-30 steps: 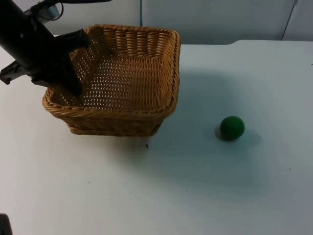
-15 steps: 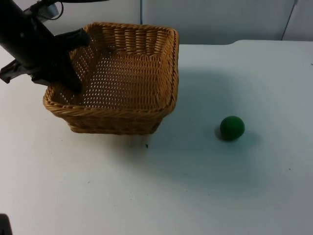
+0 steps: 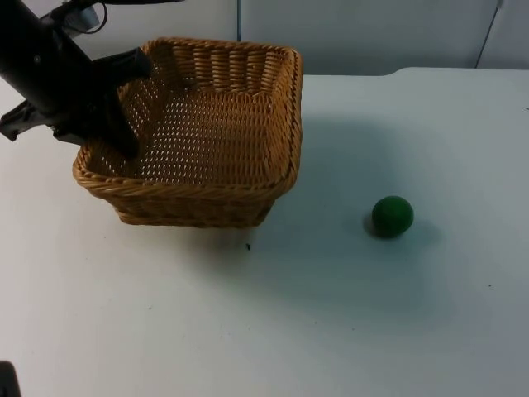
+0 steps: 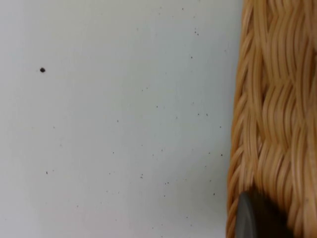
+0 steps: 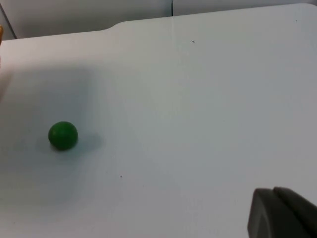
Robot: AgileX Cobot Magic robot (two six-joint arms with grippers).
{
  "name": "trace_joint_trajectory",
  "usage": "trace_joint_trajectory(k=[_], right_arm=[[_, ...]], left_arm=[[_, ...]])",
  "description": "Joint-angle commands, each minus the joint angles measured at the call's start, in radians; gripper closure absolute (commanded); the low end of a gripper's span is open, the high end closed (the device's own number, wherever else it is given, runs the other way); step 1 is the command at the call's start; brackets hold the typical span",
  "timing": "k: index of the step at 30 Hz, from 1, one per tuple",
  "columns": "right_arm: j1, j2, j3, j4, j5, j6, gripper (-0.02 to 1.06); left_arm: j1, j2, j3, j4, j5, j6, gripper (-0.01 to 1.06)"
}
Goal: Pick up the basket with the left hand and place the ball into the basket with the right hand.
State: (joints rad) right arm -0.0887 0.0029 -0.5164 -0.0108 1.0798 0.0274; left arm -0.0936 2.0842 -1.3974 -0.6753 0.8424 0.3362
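A square wicker basket (image 3: 207,136) hangs slightly tilted just above the white table at the left, casting a shadow under it. My left gripper (image 3: 116,147) is shut on the basket's left rim, one finger reaching down inside the wall. In the left wrist view, the woven basket wall (image 4: 270,109) runs beside a black fingertip (image 4: 257,218). A green ball (image 3: 392,216) rests on the table to the right of the basket, apart from it. In the right wrist view the ball (image 5: 63,135) lies far ahead of my right gripper (image 5: 280,210), which waits back from it.
The grey partition wall (image 3: 372,33) closes the table at the back, with a step in the table edge (image 3: 397,73). A small dark speck (image 3: 247,246) lies in front of the basket. A dark object (image 3: 7,380) sits at the near left corner.
The basket has shifted very slightly up and left with the left gripper, then held still. The ball has not moved.
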Motion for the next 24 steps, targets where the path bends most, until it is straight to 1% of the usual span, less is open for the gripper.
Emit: trace_joint_trajectory(k=[1,3,5,7,8,12,13,14,15,16,17,19,21,22,24], right_arm=[[0.004,-0.003,0.007,-0.001,-0.002,-0.007,1.04],[0.004,-0.003,0.005,-0.001,-0.002,-0.007,1.04],[0.004,0.027,-0.009,-0.015,-0.027,-0.007,1.04],[0.004,0.098,-0.033,-0.009,-0.112,-0.007,1.04],[0.004,0.098,-0.033,-0.009,-0.112,-0.007,1.04],[0.004,0.302,-0.086,-0.019,-0.28,-0.007,1.04],[0.004,0.302,-0.086,-0.019,-0.28,-0.007,1.04],[0.004,0.369,-0.101,-0.025,-0.316,-0.007,1.04],[0.004,0.479,-0.127,-0.025,-0.353,-0.007,1.04],[0.004,0.543,-0.151,-0.022,-0.36,-0.007,1.04],[0.004,0.543,-0.151,-0.022,-0.36,-0.007,1.04],[0.004,0.711,-0.205,-0.02,-0.332,-0.007,1.03],[0.004,0.861,-0.273,-0.022,-0.262,-0.027,0.94],[0.004,0.861,-0.273,-0.022,-0.262,-0.027,0.94],[0.014,1.004,-0.326,-0.019,-0.221,-0.067,0.77]], left_arm=[[0.0,-0.019,-0.009,-0.029,-0.004,-0.004,1.05],[0.0,-0.019,-0.009,-0.029,-0.004,-0.004,1.05],[0.0,-0.019,-0.009,-0.029,-0.004,-0.004,1.05],[0.0,-0.019,-0.009,-0.029,-0.004,-0.004,1.05],[0.0,-0.019,-0.009,-0.029,-0.004,-0.004,1.05],[0.0,-0.019,-0.009,-0.027,-0.022,-0.004,1.05],[0.0,-0.019,-0.009,-0.027,-0.022,-0.004,1.05],[0.0,-0.019,-0.009,-0.027,-0.032,-0.004,1.05],[0.0,-0.017,-0.009,-0.025,-0.049,-0.004,1.05],[0.0,-0.017,-0.009,-0.025,-0.058,-0.004,1.05],[0.0,-0.017,-0.009,-0.025,-0.058,-0.004,1.05],[0.0,-0.017,-0.009,-0.025,-0.079,-0.004,1.05],[0.0,-0.017,-0.009,-0.025,-0.104,-0.004,1.05],[0.0,-0.017,-0.009,-0.025,-0.104,-0.004,1.05],[0.0,-0.017,-0.009,-0.025,-0.128,-0.004,1.05]])
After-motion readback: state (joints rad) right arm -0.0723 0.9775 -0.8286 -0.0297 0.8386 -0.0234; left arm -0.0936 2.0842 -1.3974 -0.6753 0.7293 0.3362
